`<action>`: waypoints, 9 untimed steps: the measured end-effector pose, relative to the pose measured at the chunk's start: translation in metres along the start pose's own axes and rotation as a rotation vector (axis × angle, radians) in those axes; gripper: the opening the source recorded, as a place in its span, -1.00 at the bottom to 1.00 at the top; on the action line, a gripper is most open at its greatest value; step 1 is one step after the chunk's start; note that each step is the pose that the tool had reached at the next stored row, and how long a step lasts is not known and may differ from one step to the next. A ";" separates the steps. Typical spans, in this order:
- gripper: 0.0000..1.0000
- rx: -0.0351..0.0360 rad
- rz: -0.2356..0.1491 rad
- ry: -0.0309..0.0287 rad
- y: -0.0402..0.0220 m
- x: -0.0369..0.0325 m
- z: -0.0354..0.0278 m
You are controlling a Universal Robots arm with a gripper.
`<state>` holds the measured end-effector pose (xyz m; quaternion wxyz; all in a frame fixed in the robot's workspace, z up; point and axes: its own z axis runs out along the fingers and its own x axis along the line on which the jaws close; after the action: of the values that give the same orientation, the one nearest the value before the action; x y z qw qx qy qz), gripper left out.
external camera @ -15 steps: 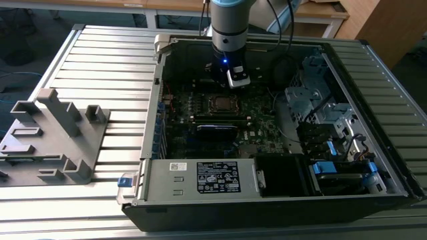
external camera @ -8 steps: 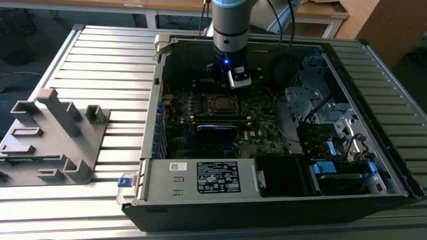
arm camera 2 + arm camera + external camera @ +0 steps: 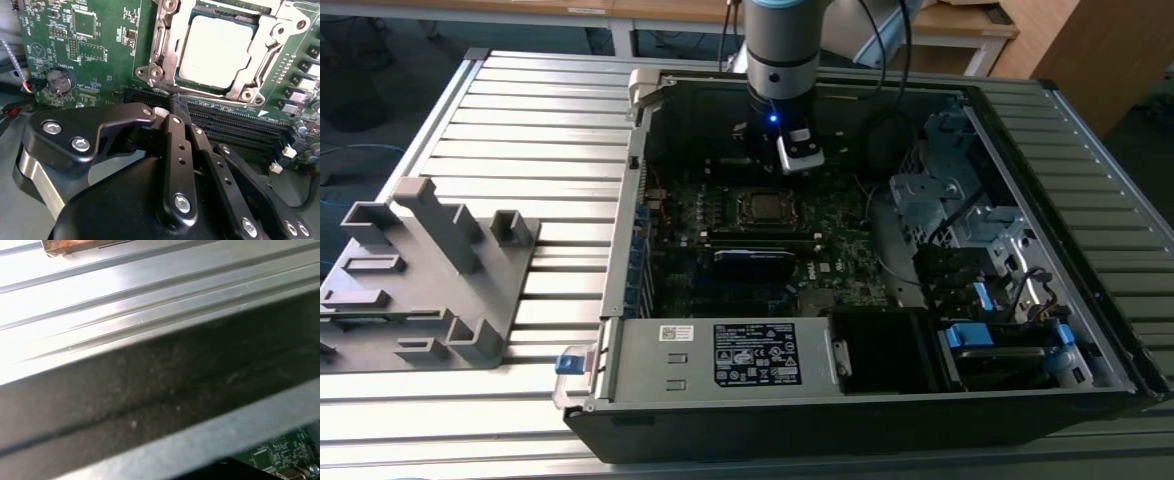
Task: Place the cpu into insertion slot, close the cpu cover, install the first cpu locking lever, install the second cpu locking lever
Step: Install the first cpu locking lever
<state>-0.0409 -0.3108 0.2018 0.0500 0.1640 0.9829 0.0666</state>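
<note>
A: Where does the cpu [image 3: 216, 50] sit?

B: In the second wrist view it lies flat in the insertion slot [image 3: 223, 90], silver top up, with the cpu cover [image 3: 167, 47] framing it as a silvery metal plate around its edges. In the exterior view the slot [image 3: 761, 206] is a small square on the green motherboard [image 3: 834, 235] inside the open computer case [image 3: 854, 400].

A: And the arm?

B: The arm [image 3: 781, 45] reaches down into the case from the far side. The hand [image 3: 176, 107] hangs just beside the socket, over the long black memory slots [image 3: 235, 125].

A: Is the hand gripping anything?

B: Its black fingers [image 3: 172, 135] lie close together, pinched to a narrow tip, and nothing can be seen between them.

A: What else is about?

B: The case lies on a ribbed metal surface [image 3: 520, 120], and a grey plastic fixture [image 3: 420, 275] stands well apart, at the exterior view's left.
</note>
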 end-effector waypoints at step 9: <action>-0.80 0.0001 0.000 0.0000 0.0020 -0.0011 -0.0139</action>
<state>-0.0409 -0.3108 0.2159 0.0500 0.1640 0.9829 0.0665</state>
